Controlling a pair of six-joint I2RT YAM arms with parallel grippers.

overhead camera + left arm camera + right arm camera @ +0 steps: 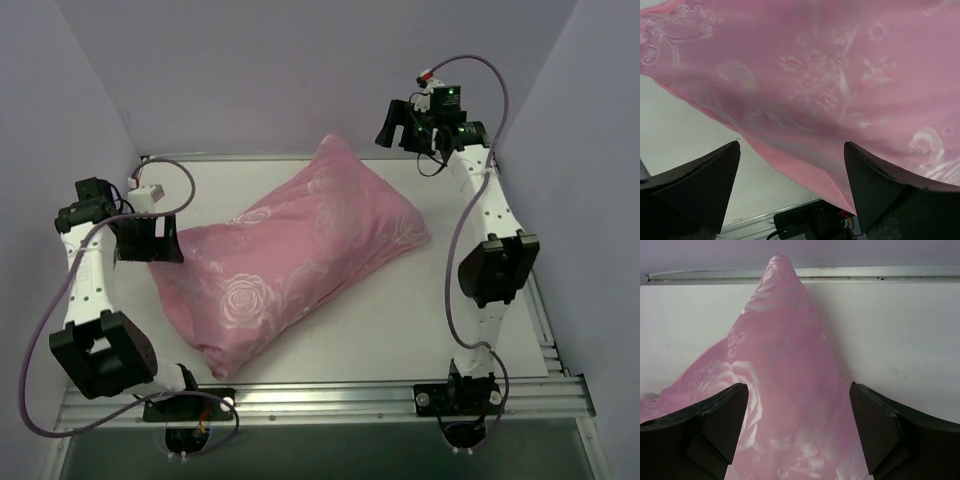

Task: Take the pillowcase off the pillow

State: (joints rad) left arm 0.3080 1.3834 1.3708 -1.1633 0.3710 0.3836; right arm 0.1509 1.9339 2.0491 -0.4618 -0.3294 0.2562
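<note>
Left hand [791, 145]: released, jaws spread wide with nothing between them. It sits at the left end of the pillowcase [300, 255]. The wrist view puts the pink edge right in front of the fingertips [715, 170]; whether they touch it I cannot tell.
Right hand [797, 386]: also released and empty, held up at the far right, looking down on the pointed far corner of the cloth.
Pillowcase: lies slantwise across the middle of the table [420, 330], near-left to far-right, filled out plump and fully on.
Pillow: hidden inside, with no white showing in any view. Which end is open I cannot tell.
Handling: the cover looks thin, limp and a little glossy, so it will likely bunch and may slide out of a shallow pinch. The stuffed bundle looks light but bulky and would probably drag along when the cloth is pulled.
Where to take hold: pinch a loose fold or the flat seam edge at the left end, cloth only. Let the other hand pin or grip the filling through the fabric at the opposite end.
</note>
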